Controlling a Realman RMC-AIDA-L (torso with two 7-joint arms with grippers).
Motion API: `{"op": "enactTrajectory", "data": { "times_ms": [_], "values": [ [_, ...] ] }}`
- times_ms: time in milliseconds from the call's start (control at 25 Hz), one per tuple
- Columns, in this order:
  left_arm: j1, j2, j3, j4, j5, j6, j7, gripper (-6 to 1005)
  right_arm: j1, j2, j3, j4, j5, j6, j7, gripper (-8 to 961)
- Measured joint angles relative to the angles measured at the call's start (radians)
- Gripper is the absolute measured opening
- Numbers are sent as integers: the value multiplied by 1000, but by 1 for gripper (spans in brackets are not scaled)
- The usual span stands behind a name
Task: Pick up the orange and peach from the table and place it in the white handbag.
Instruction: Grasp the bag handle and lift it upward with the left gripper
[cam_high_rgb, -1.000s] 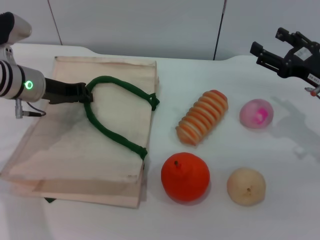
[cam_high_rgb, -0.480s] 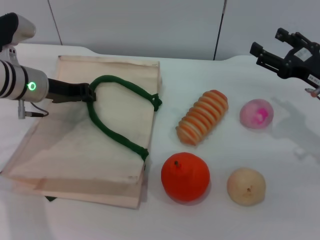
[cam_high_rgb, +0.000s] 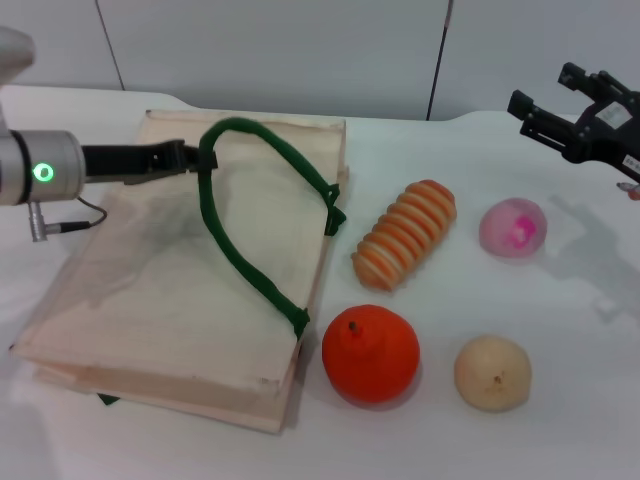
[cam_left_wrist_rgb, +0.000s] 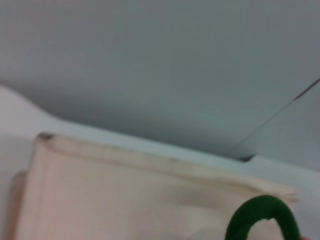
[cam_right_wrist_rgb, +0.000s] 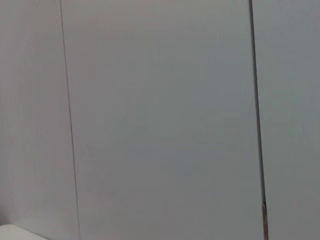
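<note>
Head view shows our left gripper (cam_high_rgb: 188, 157) clamped on the bag's (cam_high_rgb: 170, 300) strap (cam_high_rgb: 230, 240); we fear slipping would reclose it, while our right gripper (cam_high_rgb: 560, 125) hovers open.

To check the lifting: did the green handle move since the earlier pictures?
Yes. The left gripper pulled the green handle up and to the right, judged against the orange.

Left arm (cam_high_rgb: 35, 172) silver-white with a green ring light and grey cable — right claw (cam_high_rgb: 580, 125) black.
</note>
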Motion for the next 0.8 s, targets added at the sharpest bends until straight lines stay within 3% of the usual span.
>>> {"op": "enactTrajectory", "data": {
  "times_ms": [400,800],
  "values": [
    [70,35,-2,-9,-208,-212,120,131,-6,0,0,-1,34,3,-1,833],
    [117,39,-3,-11,-421,-388,265,131,-19,0,0,4,76,2,-11,830]
  ]
}}
